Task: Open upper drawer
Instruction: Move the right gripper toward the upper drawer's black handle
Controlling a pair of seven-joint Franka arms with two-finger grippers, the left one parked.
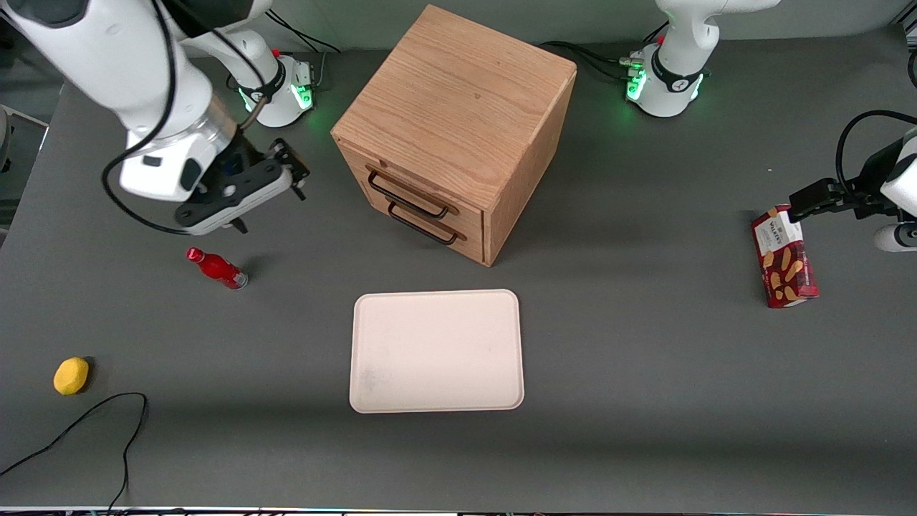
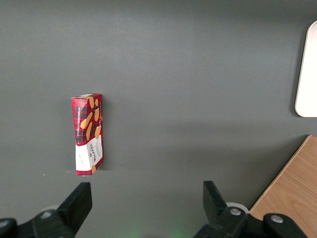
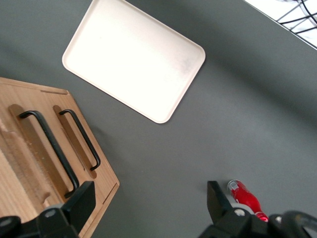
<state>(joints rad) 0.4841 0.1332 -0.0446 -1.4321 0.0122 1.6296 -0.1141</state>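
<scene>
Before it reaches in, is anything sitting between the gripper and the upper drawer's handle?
Nothing visible. The gripper hangs with open jaws over bare table beside the cabinet; the upper drawer faces it, and the red bottle lies nearer the camera.

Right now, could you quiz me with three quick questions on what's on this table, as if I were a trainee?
1. True or false: the upper drawer of the wooden cabinet is already pulled out.
2. Which thing lies nearest the gripper? A) red bottle B) yellow lemon C) biscuit box
3. Fill in: the pale tray lies nearer the front camera than the ____.

Key
1. False: both drawers sit shut, black handles flush in line; the gripper hangs open above the table, beside the cabinet, touching nothing.
2. A.
3. Cabinet.
</scene>
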